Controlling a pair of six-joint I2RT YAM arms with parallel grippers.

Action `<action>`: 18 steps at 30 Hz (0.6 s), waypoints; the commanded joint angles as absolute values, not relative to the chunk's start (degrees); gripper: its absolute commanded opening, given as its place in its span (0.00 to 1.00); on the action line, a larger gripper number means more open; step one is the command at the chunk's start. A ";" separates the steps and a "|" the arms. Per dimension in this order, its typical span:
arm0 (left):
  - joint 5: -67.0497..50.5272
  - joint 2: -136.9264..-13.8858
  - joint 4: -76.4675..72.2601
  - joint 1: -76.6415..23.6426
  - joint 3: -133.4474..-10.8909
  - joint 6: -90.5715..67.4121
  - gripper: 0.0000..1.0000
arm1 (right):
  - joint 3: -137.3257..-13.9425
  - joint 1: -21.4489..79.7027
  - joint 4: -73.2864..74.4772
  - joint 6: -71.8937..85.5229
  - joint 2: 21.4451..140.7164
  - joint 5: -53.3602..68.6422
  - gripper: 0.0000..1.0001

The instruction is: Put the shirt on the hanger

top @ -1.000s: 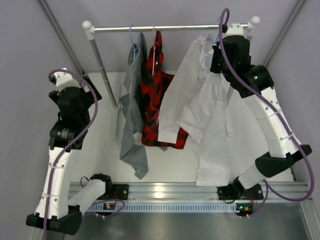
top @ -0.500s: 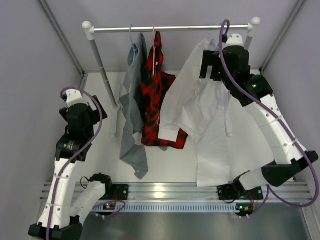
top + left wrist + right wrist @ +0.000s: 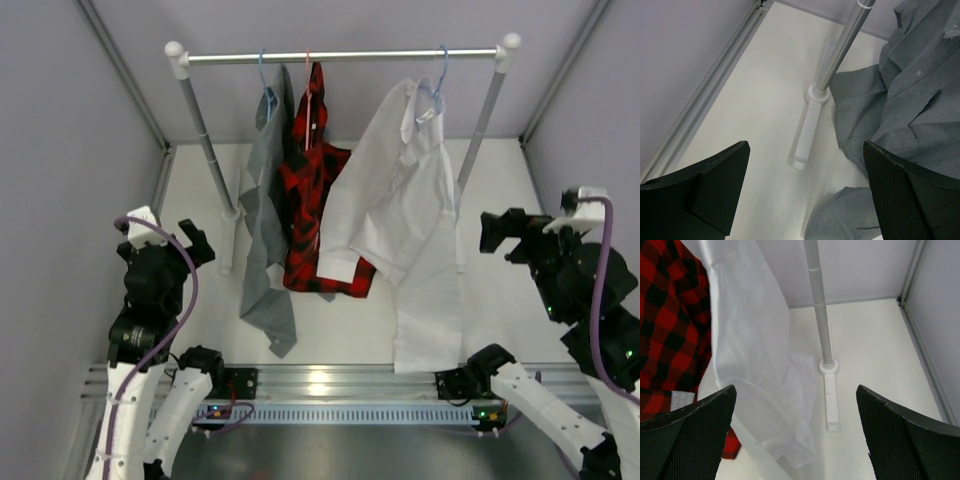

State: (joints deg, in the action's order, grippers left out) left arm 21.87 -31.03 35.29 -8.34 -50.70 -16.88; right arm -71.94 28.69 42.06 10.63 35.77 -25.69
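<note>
The white shirt (image 3: 400, 210) hangs on the light blue hanger (image 3: 437, 90), whose hook sits over the right end of the rail (image 3: 340, 57). One sleeve and the hem drape down toward the table. My right gripper (image 3: 497, 232) is open and empty, well to the right of the shirt and apart from it. In the right wrist view the shirt (image 3: 750, 340) hangs left of centre, beyond my open right gripper (image 3: 797, 435). My left gripper (image 3: 190, 243) is open and empty by the left post. It (image 3: 805, 200) faces the rack.
A grey shirt (image 3: 265, 230) and a red-and-black plaid shirt (image 3: 312, 190) hang on the left half of the rail. The grey shirt (image 3: 910, 100) lies close to my left fingers. The rack's posts stand on white feet (image 3: 807, 135) (image 3: 830, 400). Walls close in on both sides.
My right gripper opened, let go at the hanger's top and drew back down to the right. The shirt stays hanging on the rail. My left arm pulled back toward its base.
</note>
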 commanded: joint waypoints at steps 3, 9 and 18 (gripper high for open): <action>20.12 -24.27 32.78 -9.31 -45.62 -16.61 0.98 | -61.80 28.21 46.40 13.44 26.56 -29.18 0.99; 21.44 -19.08 32.17 -10.99 -40.96 -16.61 0.98 | -60.38 28.30 49.03 12.04 26.01 -32.24 0.99; 23.20 -19.51 30.76 -10.81 -40.08 -15.73 0.98 | -54.93 28.21 46.67 14.68 26.54 -33.22 0.99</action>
State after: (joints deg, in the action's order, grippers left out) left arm 22.20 -19.27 34.52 -10.90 -40.60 -16.53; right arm -55.96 28.69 47.86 13.56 25.93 -31.99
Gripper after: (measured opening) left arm 0.980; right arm 0.993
